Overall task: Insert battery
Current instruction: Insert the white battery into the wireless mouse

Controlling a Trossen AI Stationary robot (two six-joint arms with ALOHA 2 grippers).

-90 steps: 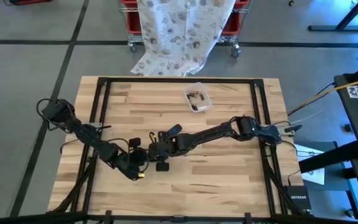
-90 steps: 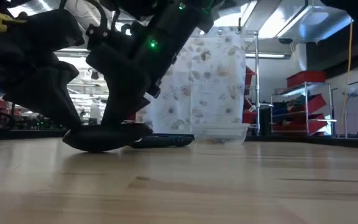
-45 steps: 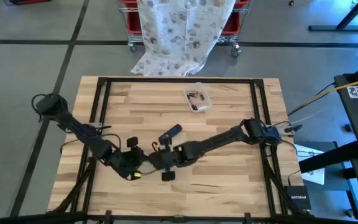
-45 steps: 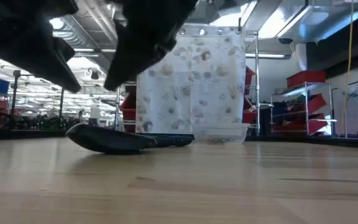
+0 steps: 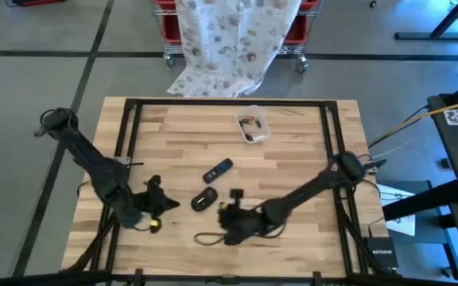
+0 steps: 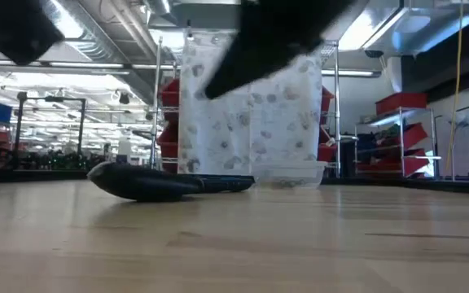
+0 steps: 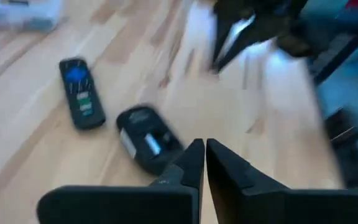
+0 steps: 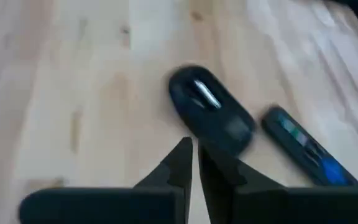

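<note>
A black computer mouse (image 5: 204, 199) lies on the wooden table near its middle, also seen in the left wrist view (image 7: 148, 138) and the right wrist view (image 8: 211, 116). A pale shiny strip (image 8: 204, 94) shows in its upturned face; whether that is the battery I cannot tell. My left gripper (image 5: 168, 204) is shut, a short way to the mouse's left. My right gripper (image 5: 223, 210) is also shut, just right of the mouse and nearer the table's front edge. Neither touches the mouse. In the low view the mouse (image 6: 141, 181) rests flat on the table.
A black remote (image 5: 218, 169) lies just beyond the mouse. A clear plastic tub (image 5: 253, 124) with small dark items stands at the table's far middle. A dark frame (image 5: 133, 111) runs around the table top. Bare wood lies to the right and near the front.
Both grippers have left the mouse and risen off it. My left gripper has drawn back toward the table's left edge, and my right gripper toward the near edge and right. The mouse stays lying on the table beside the remote.
</note>
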